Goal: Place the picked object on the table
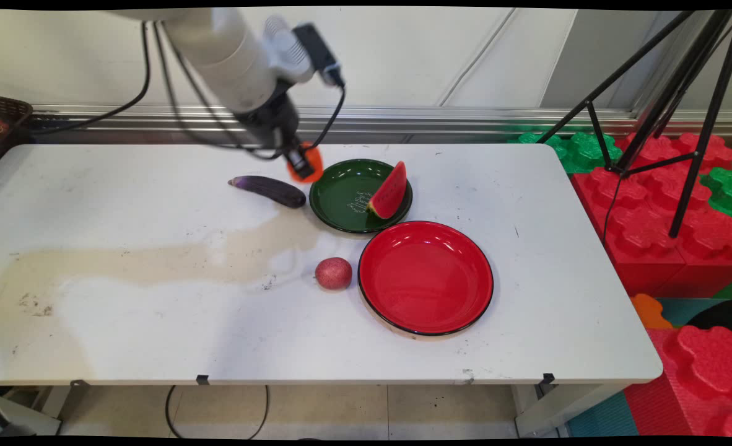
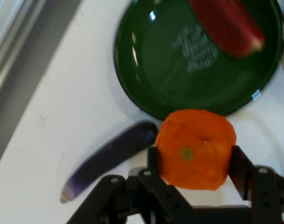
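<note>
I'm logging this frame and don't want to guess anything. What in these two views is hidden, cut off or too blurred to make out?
- Round orange fruit: main view, mostly hidden behind the black hand.
- Dark basket at the left edge: main view, cut off; its contents are unreadable.
- White lettering on the green plate: blurred in the hand view, too small in the main view.
- Watermelon slice: hand view, cut off by the top edge.
- Purple eggplant: hand view, blurred.

The green plate (image 1: pixel 341 204) and red plate (image 1: pixel 426 277) looked glossy, like enamel or plastic. The orange (image 2: pixel 196 148) had a matt, dimpled skin; the eggplant (image 1: pixel 269 190) shone smoothly. The table (image 1: pixel 124 310) was matt, stained.
</note>
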